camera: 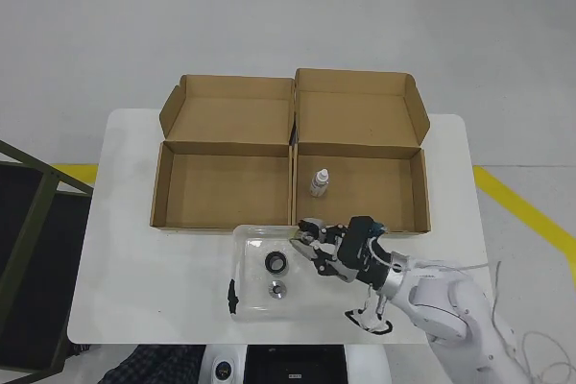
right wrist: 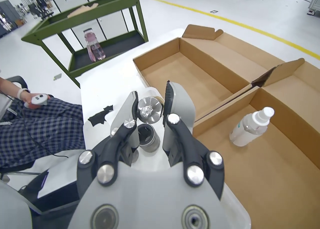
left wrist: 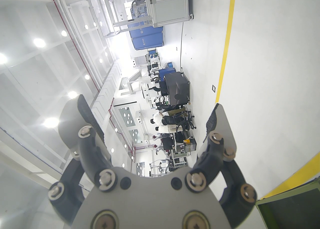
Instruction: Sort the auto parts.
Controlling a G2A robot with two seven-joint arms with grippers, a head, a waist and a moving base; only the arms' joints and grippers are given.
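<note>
Closest in, saw the right gripper [right wrist: 151,89], fingers clamped on a finned silver part [right wrist: 149,111], one pad pressed to each side of it. Placed that part over the edge of the tray nearest the boxes, lifted off the tray floor.

Found the white table [camera: 125,240] to be the largest thing, bearing all the rest. Noted two open cardboard boxes on its far half, set side by side with walls touching and lids folded back: the left box [camera: 221,187] and the right box [camera: 374,192].

Spotted the clear tray [camera: 250,245] on the near half of the table, just in front of the boxes and roughly centred on the seam between them.

Caught the left gripper [left wrist: 150,104] well away from the table, aimed out at the room, fingers spread wide apart.

Picked out a white bottle [camera: 319,181] inside the right box, close to the wall shared with the left box.

Counted two loose parts on the tray floor: a black ring [camera: 276,261], just below the held part in the right wrist view, and a small silver part [camera: 277,291] nearer the robot, slightly apart from the ring.

Noticed last a black scrap [camera: 232,296] at the tray's left edge.
</note>
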